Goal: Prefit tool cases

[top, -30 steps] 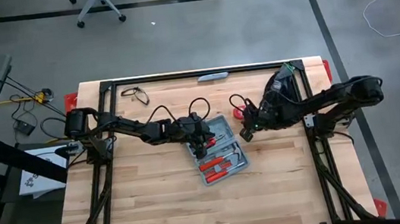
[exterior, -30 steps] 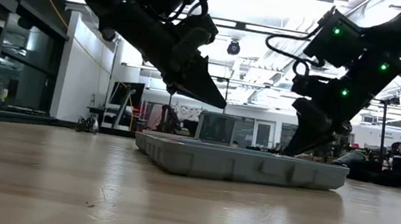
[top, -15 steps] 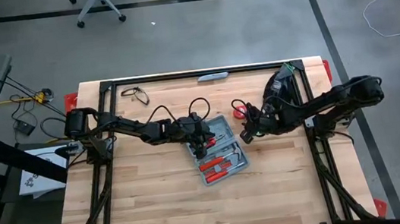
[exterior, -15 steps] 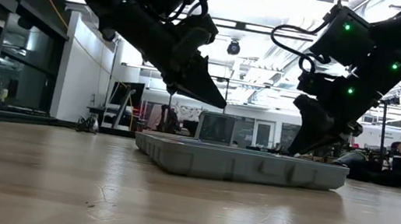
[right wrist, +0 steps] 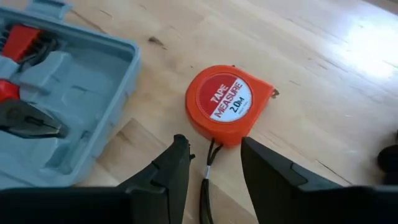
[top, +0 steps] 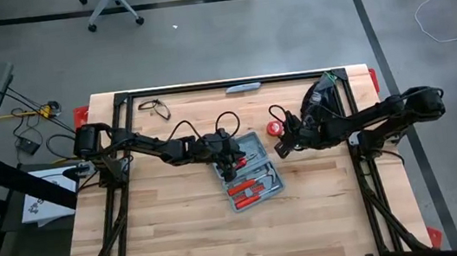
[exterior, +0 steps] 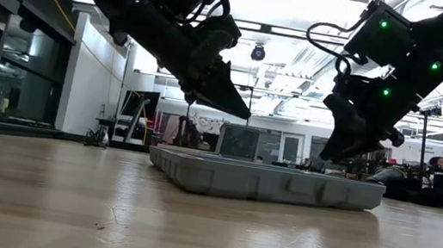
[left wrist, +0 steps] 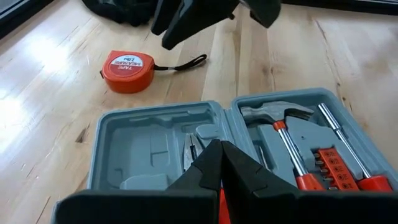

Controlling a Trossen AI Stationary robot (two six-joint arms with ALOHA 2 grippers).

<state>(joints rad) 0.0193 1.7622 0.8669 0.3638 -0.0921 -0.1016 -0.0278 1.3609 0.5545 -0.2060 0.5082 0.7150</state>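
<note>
I see the blue-grey hinged plastic tool case [top: 249, 171] lying open mid-table, partly filled, my clenched left gripper [left wrist: 219, 163] empty above it, my right gripper [right wrist: 212, 163] spread toward the unpacked round orange tape measure [right wrist: 228, 102].

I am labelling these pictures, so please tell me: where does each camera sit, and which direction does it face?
High view: above the table, facing straight down; both arms show.
Low view: at tabletop height, facing level across at the tool case; both arms hang in from above.
Left wrist view: on the left arm, facing its shut left hand over the open case.
Right wrist view: on the right arm, facing its open right hand.
Both wrist views share the orange tape measure.
</note>
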